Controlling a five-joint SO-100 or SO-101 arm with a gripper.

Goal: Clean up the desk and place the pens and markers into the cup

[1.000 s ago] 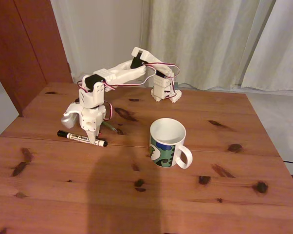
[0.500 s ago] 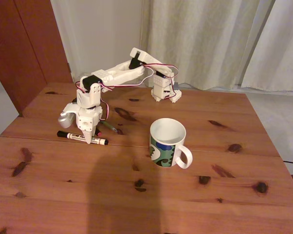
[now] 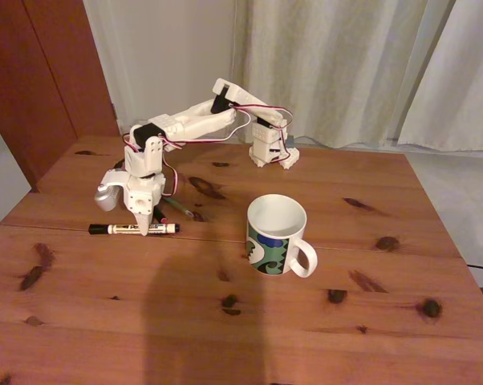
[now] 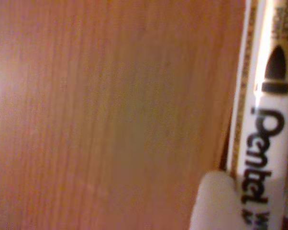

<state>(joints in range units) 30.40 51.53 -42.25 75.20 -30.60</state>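
Gripper sits down on the Pentel marker, left of the mug; jaw closure is unclear. Squeeze mid-barrel firmly before lifting.

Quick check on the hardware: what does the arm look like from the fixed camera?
The arm is white printed plastic with black servo blocks at the joints, and red and white cables loop along it. The gripper is white too, with tapered fingers and a silvery-grey rounded part on its side.

A home: curtains, wooden door, pine desk.
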